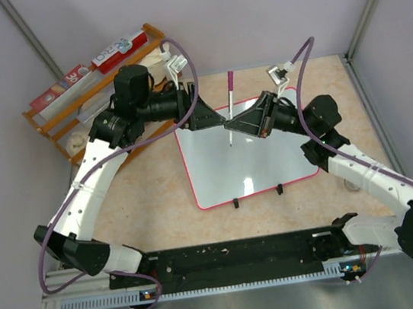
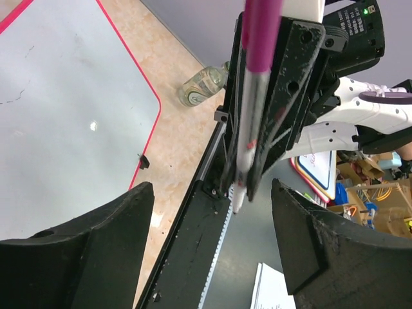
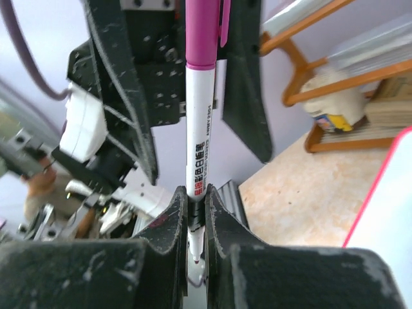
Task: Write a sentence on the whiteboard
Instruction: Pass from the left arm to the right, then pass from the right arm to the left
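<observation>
Beige tabletop (image 1: pixel 166 198) bearing the whiteboard (image 1: pixel 250 160). Upright pen (image 1: pixel 230 97) pinched low on its barrel by the right claw (image 1: pixel 230 123); the left claw (image 1: pixel 209 118) is spread, not touching it. By judgement the pen is light, stiff and slick: best gripped near the tip.

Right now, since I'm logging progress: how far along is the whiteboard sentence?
Done: the marker is clamped in the shut right gripper, over the whiteboard's far edge. In hand: the left gripper stands open beside it. Left: all the writing; no sentence shows yet.
</observation>
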Controlling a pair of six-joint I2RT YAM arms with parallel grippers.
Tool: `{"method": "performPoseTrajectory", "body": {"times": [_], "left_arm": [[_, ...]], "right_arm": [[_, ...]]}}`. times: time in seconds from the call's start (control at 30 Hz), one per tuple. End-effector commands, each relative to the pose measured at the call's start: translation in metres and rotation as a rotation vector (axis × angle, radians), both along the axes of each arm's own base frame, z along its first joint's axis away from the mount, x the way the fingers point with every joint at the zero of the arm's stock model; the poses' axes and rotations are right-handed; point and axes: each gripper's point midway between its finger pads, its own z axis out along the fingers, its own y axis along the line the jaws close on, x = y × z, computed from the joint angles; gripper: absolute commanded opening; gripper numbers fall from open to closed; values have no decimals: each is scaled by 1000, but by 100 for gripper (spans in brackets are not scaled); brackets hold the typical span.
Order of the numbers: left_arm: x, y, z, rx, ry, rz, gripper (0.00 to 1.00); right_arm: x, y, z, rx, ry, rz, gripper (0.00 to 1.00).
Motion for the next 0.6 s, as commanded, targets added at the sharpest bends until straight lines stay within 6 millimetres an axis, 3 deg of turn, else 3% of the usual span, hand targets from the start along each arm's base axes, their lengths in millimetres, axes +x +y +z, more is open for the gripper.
{"method": "performPoseTrajectory", "body": {"times": [0.0,0.17,0.33,0.57], "left_arm": [[-5,0,15,-61,-61,-4,78],[-15,-28,18,-109,-55,-84,77],[-16,-46,5,-91,-31,-121,73],[-17,-62,-10,-81,-4,-149,59]], "right_arm": [[34,-26,3,74,55,-285,0],[37,-42,6,120,74,-372,0],[37,-50,11,139,78,-395,0],[35,-55,13,143,77,-403,0]]}}
